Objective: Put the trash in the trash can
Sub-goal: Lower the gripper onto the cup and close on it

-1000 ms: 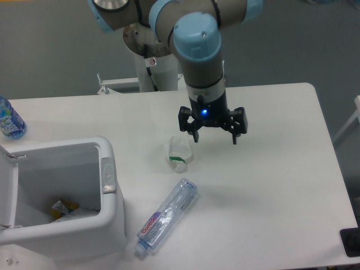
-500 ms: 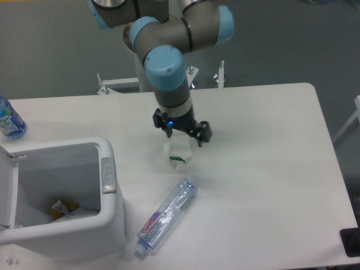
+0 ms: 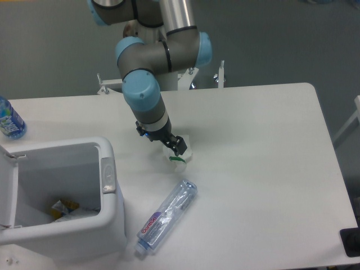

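- One large white plastic rectangular trash can (image 3: 109, 216) with rounded corners is seen at the lower left of the white bench (image 3: 264, 169); its white lid (image 3: 7, 188) is swung open to its left and one grey tab (image 3: 107, 175) sits on its right rim.
- Inside the trash can, a few crumpled scraps (image 3: 64, 209), one of them yellowish, lie on the bottom; their exact number cannot be told.
- One small translucent white plastic cup (image 3: 181, 156) with a green mark lies on the bench to the right of the trash can, well apart from it.
- One claw (image 3: 169, 143), dark and two-fingered, is lowered onto the upper left side of the cup; one finger (image 3: 179, 147) is seen against the cup, the other is hidden, but the claw is open, not clenched on the cup.
- One clear plastic bottle (image 3: 166, 216) with a red-lettered label lies on its side just right of the trash can's lower right corner, below the cup and apart from it.
- One blue-tinted bottle (image 3: 10, 119) with a blue label is cut by the picture's left edge, beyond the trash can's far side.
- One grey robot arm with light-blue joint caps (image 3: 143, 90) is seen reaching down to the cup.
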